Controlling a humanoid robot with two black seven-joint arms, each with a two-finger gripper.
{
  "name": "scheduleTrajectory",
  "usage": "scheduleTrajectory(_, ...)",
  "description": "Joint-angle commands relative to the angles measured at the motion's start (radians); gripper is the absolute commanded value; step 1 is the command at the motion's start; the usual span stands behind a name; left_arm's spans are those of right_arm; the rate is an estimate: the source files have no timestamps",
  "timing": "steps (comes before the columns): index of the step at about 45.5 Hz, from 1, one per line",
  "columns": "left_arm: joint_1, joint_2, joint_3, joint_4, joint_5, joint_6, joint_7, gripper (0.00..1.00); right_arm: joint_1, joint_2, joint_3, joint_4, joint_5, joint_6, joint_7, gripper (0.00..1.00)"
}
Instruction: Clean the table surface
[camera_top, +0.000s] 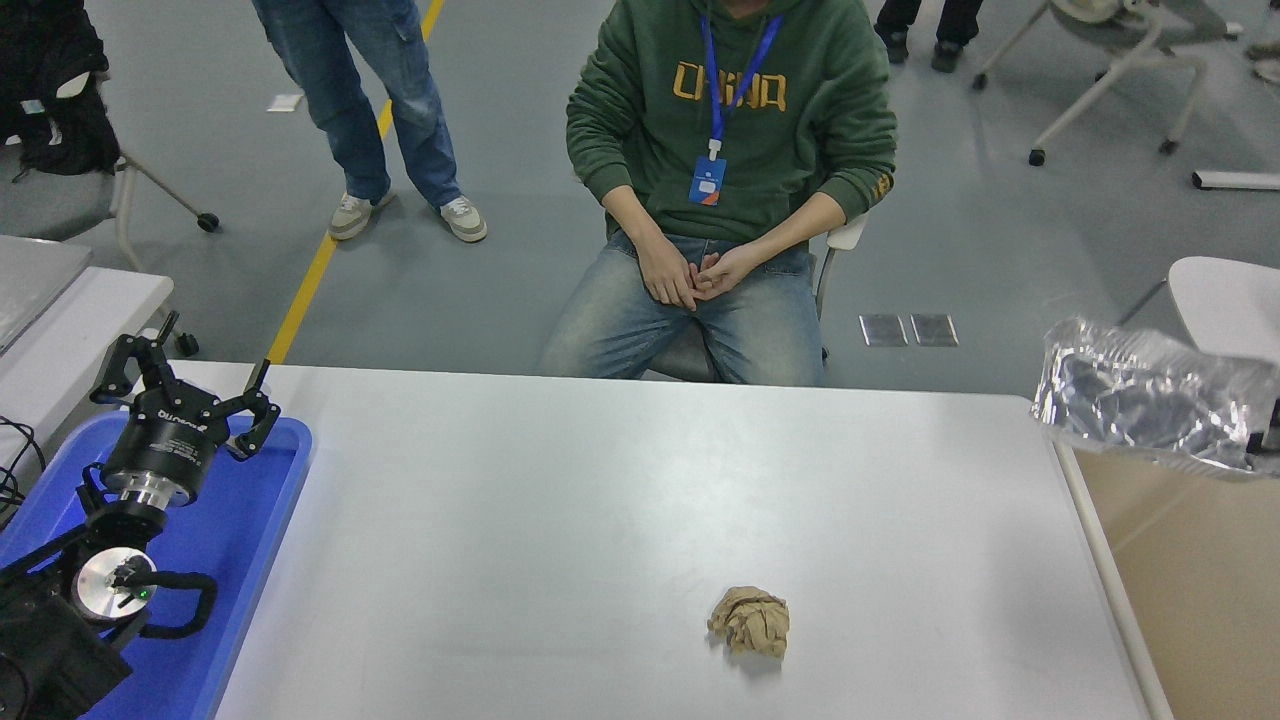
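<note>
I've got the crumpled brown paper ball (750, 621) sitting near on the matte white table surface (560, 500). My left gripper (185, 385) hangs over the glossy blue tray (255, 520), fingers spread wide. Far right, crinkled silver foil (1140, 395) is up above the beige bin (1180, 560); my right claw's barely visible at the edge, can't tell its state. Beyond, a green hoodie (735, 110) reads "CHINA".

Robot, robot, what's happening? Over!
Left gripper open, parked over blue tray. Foil held above bin. Paper ball left on table surface.
</note>
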Motion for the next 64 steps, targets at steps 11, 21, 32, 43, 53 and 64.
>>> scheduleTrajectory(11,0.0,0.0,0.0,0.0,0.0,0.0,0.0,1.0,0.158,-0.148,0.003,0.019,-0.02,0.17,0.0,0.0)
scheduleTrajectory(21,0.0,0.0,0.0,0.0,0.0,0.0,0.0,1.0,0.152,-0.135,0.003,0.007,-0.022,0.163,-0.001,0.0)
scheduleTrajectory(32,0.0,0.0,0.0,0.0,0.0,0.0,0.0,1.0,0.124,-0.067,0.002,-0.123,-0.005,0.114,-0.009,0.0)
scheduleTrajectory(43,0.0,0.0,0.0,0.0,0.0,0.0,0.0,1.0,-0.014,0.06,-0.01,-0.358,0.153,0.028,-0.009,0.0)
scheduleTrajectory(53,0.0,0.0,0.0,0.0,0.0,0.0,0.0,1.0,-0.238,0.224,0.0,-0.546,0.282,-0.138,-0.009,0.0)
scheduleTrajectory(64,0.0,0.0,0.0,0.0,0.0,0.0,0.0,1.0,-0.442,0.436,0.002,-0.76,0.429,-0.304,-0.011,0.0)
